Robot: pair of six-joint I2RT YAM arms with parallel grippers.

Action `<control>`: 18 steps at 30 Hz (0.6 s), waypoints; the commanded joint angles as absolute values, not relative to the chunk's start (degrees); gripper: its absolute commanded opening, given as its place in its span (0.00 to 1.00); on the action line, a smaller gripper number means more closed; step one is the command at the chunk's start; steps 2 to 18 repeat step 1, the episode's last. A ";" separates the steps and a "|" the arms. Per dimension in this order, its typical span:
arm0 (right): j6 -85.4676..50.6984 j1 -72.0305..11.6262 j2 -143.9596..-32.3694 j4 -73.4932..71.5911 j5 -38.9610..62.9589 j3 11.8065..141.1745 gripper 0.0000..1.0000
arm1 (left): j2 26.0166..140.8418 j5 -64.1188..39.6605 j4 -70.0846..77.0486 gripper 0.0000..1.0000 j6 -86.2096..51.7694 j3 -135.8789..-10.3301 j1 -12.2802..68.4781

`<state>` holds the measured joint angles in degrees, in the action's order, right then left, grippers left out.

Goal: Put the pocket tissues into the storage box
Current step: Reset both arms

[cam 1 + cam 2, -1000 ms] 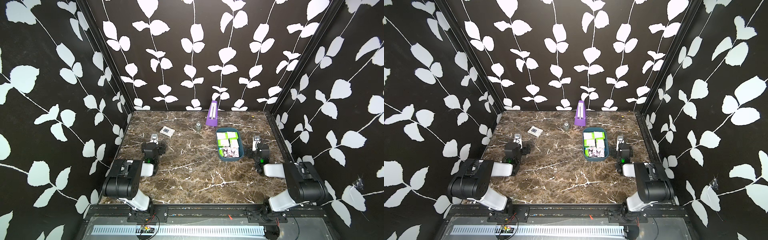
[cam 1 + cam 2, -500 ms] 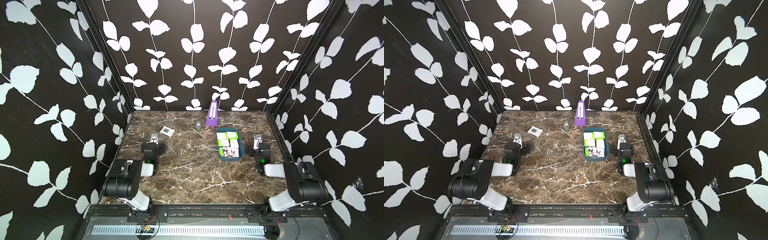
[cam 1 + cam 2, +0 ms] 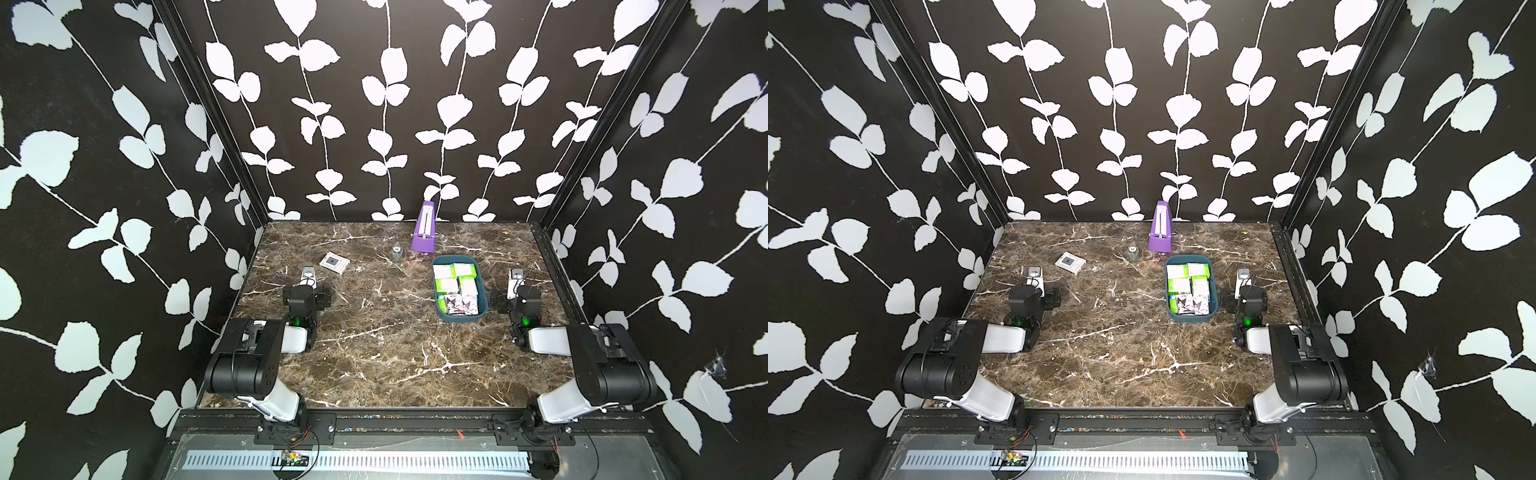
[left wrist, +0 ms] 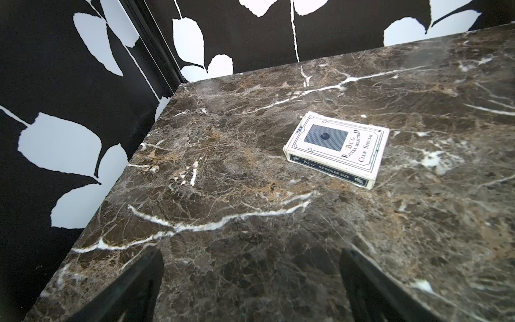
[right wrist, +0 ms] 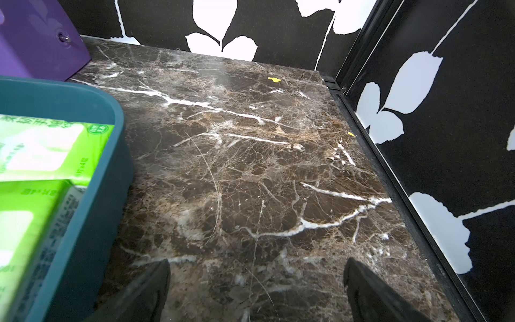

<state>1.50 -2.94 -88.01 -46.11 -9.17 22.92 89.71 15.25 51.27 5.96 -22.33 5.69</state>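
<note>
Plainly, left hand [image 4: 252, 259] and right hand [image 5: 257, 264] gape empty (card box [image 4: 337, 149]: "BCG").

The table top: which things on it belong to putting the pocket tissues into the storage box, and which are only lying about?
Belong to the job: pocket tissues; storage box.
Only lying about: purple pyramid-shaped object; pack of playing cards; small grey round object.

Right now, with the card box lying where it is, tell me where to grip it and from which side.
Grip the card box across its two long edges, coming straight down from above. It lies flat, face up on the table, thin and low, so the narrower width probably suits the fingers best. The open left hand is nearest.
</note>
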 commanded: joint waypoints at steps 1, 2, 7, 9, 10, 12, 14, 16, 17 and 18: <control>0.75 -2.74 -87.48 -48.64 -8.81 22.80 0.99 | 88.95 14.77 52.29 0.99 5.58 -22.32 5.43; 0.75 -2.74 -87.48 -48.64 -8.81 22.80 0.99 | 88.95 14.77 52.29 0.99 5.58 -22.32 5.43; 0.75 -2.74 -87.48 -48.64 -8.81 22.80 0.99 | 88.95 14.77 52.29 0.99 5.58 -22.32 5.43; 0.75 -2.74 -87.48 -48.64 -8.81 22.80 0.99 | 88.95 14.77 52.29 0.99 5.58 -22.32 5.43; 0.75 -2.74 -87.48 -48.64 -8.81 22.80 0.99 | 88.95 14.77 52.29 0.99 5.58 -22.32 5.43; 0.75 -2.74 -87.48 -48.64 -8.81 22.80 0.99 | 88.95 14.77 52.29 0.99 5.58 -22.32 5.43; 0.75 -2.74 -87.48 -48.64 -8.81 22.80 0.99 | 88.95 14.77 52.29 0.99 5.58 -22.32 5.43; 0.75 -2.74 -87.48 -48.64 -8.81 22.80 0.99 | 88.95 14.77 52.29 0.99 5.58 -22.32 5.43; 0.75 -2.74 -87.48 -48.64 -8.81 22.80 0.99 | 88.95 14.77 52.29 0.99 5.58 -22.32 5.43; 0.75 -2.74 -87.48 -48.64 -8.81 22.80 0.99 | 88.95 14.77 52.29 0.99 5.58 -22.32 5.43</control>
